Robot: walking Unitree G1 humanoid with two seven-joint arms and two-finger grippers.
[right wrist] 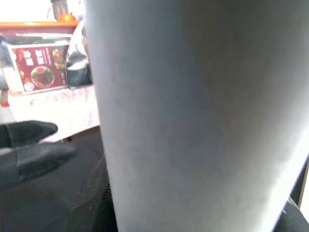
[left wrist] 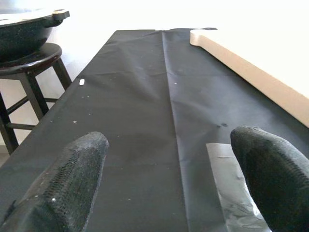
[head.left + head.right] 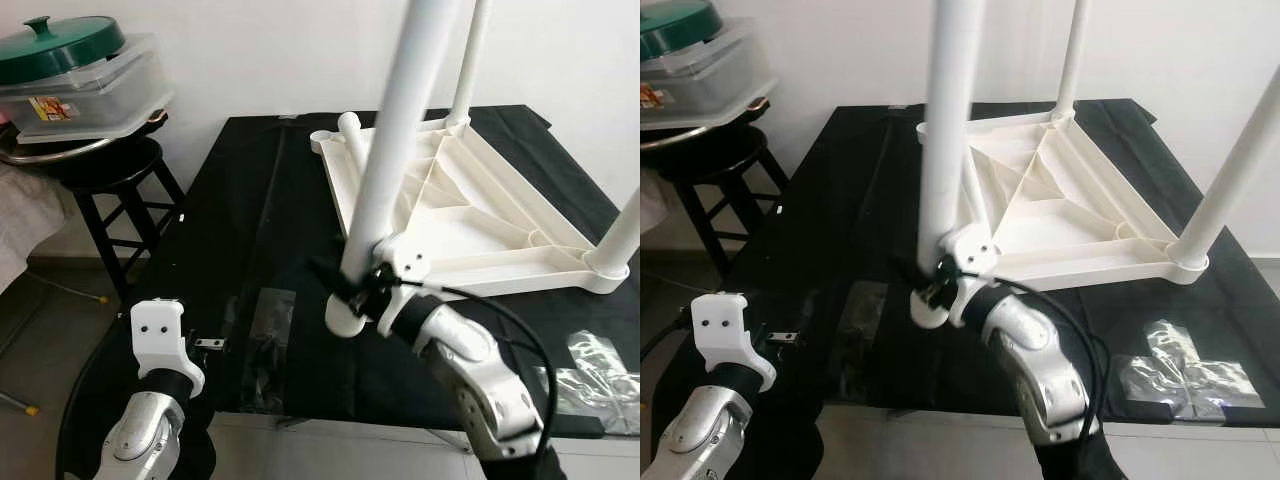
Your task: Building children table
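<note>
A white plastic tabletop (image 3: 470,215) lies upside down on the black-covered bench (image 3: 250,220). Two white legs stand in its far (image 3: 470,60) and right (image 3: 625,235) corners. My right gripper (image 3: 362,287) is shut on a third white leg (image 3: 395,120), which is nearly upright with its lower end (image 3: 345,318) held above the cloth by the tabletop's near-left corner. In the right wrist view this leg (image 1: 193,116) is right against the camera, with one black finger (image 1: 29,145) beside it. My left gripper (image 2: 169,179) hovers open over the cloth at the front left, holding nothing.
Clear plastic bags lie on the cloth at the front middle (image 3: 265,330) and front right (image 3: 600,370). A black stool (image 3: 110,180) at the left carries a plastic container with a green lid (image 3: 60,45). The bench's front edge (image 3: 330,420) is close to me.
</note>
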